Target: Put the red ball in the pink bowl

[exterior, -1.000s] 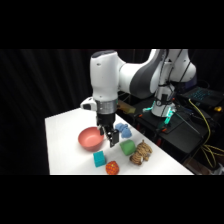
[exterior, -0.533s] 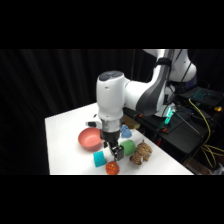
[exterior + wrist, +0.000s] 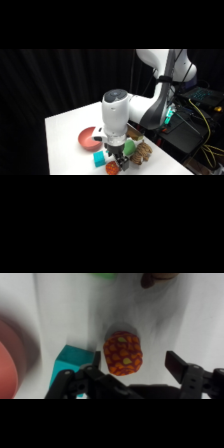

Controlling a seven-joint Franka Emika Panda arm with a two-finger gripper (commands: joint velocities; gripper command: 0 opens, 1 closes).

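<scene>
My gripper (image 3: 134, 366) hangs just over the red ball (image 3: 123, 353), jaws apart, one finger at its nine o'clock and the other well off at three. The ball sits on the white table (image 3: 70, 309), not yet gripped, a teal cube (image 3: 73, 359) just beside it at nine. The pink bowl (image 3: 89, 139) waits empty; grasp, lift and drop all remain.

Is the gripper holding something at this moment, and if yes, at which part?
Nothing is held. The gripper is open, its jaws standing on either side of the red ball without closing on it.
</scene>
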